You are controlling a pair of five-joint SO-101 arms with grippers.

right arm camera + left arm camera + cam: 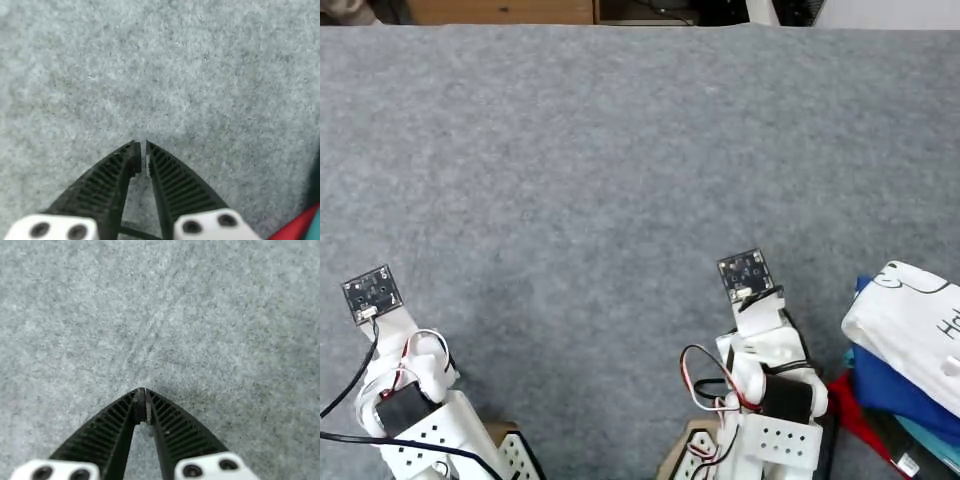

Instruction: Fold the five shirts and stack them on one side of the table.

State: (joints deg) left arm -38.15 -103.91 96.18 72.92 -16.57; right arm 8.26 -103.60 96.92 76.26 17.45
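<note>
We take this for a robotics lab: grey felt tabletop (210,310) beneath the left pincer (141,405), exposed wiring (423,345) on the arm (425,425) behind it, wooden furniture (500,10) far ahead.

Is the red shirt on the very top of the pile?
No, the white shirt lies on top, the blue shirt under it, and the red shirt lower still.
</note>
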